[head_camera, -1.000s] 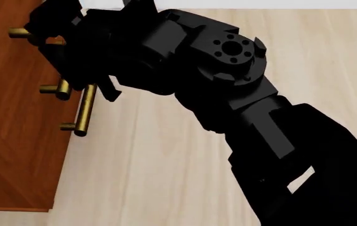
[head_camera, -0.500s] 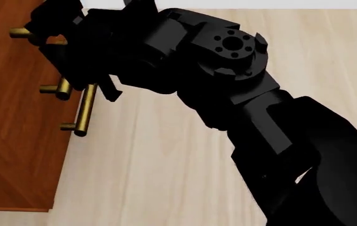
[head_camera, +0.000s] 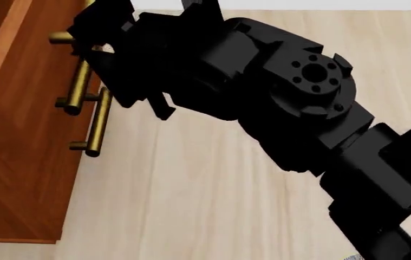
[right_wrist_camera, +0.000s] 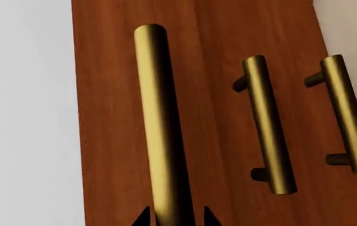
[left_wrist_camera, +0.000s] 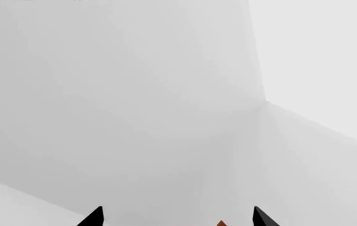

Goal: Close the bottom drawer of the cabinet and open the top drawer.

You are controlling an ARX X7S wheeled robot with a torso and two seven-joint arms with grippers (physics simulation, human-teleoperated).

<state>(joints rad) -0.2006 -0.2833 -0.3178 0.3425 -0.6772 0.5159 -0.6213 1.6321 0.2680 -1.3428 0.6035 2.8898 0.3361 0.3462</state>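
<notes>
The cabinet is reddish-brown wood with clear streaked grain and a soft satin finish, and the grain runs in differing directions across its panels at the left of the head frame. The top drawer front shows the same warm wood. Its handle is smooth brass-coloured metal with a dull sheen (a shaded band runs down one side). The right gripper and its arm look like matt black plastic. The tabletop is pale wood planking, matt and faintly grained.

arm: matte black, blocky links
joint cap: round, ringed with small screw holes
fingertips: black, pointed
</notes>
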